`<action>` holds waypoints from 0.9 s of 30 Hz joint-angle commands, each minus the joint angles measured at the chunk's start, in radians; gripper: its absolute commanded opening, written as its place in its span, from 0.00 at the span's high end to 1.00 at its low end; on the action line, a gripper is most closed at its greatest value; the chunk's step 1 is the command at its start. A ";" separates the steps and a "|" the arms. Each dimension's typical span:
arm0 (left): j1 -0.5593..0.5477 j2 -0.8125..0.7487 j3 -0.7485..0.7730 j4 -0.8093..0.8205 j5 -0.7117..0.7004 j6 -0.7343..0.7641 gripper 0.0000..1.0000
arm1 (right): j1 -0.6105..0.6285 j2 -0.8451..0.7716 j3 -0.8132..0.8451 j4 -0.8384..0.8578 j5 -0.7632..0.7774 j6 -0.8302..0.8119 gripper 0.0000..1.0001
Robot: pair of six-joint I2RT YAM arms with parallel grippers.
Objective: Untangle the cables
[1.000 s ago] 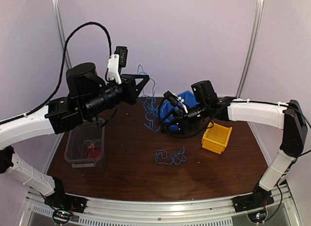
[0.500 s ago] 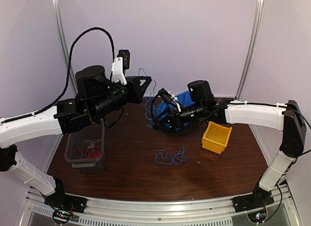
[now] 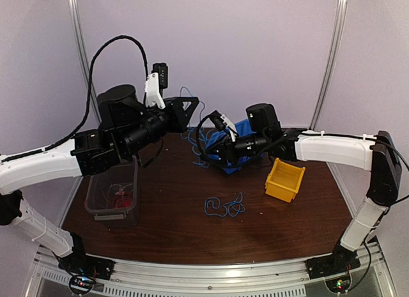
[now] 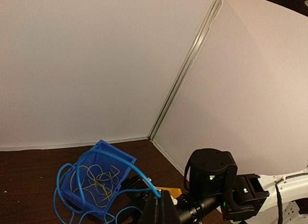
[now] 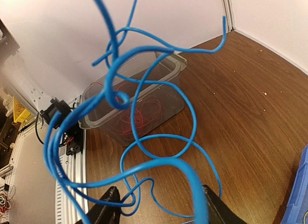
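My left gripper (image 3: 190,110) is shut on a blue cable (image 3: 195,142) and holds a curly blue bundle in the air above the table's back middle. In the left wrist view the fingers (image 4: 161,208) pinch the blue cable (image 4: 126,167). My right gripper (image 3: 216,132) is open just right of the hanging bundle. In the right wrist view its gripper (image 5: 159,210) has blue cable loops (image 5: 159,137) hanging between and in front of the spread fingers. Another blue cable (image 3: 223,206) lies curled on the table. Yellow wires (image 4: 96,178) lie in the blue bin. Red wires (image 5: 137,111) lie in the clear bin.
A blue bin (image 3: 241,138) stands tilted behind the right gripper. A yellow bin (image 3: 285,180) stands at the right. A clear bin (image 3: 115,195) stands at the left under my left arm. White walls close the back and sides.
My left gripper has stayed nearly still with the blue bundle. My right gripper has swung left, closer to the hanging cables.
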 commanded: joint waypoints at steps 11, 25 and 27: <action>-0.001 -0.052 -0.005 0.066 -0.037 0.000 1.00 | 0.009 0.014 -0.028 -0.002 0.059 -0.038 1.00; -0.001 -0.080 0.233 -0.040 -0.206 0.328 1.00 | -0.128 -0.048 -0.296 -0.047 0.116 -0.274 1.00; -0.001 -0.079 0.243 -0.039 -0.218 0.350 1.00 | -0.140 -0.047 -0.295 -0.092 0.113 -0.305 0.98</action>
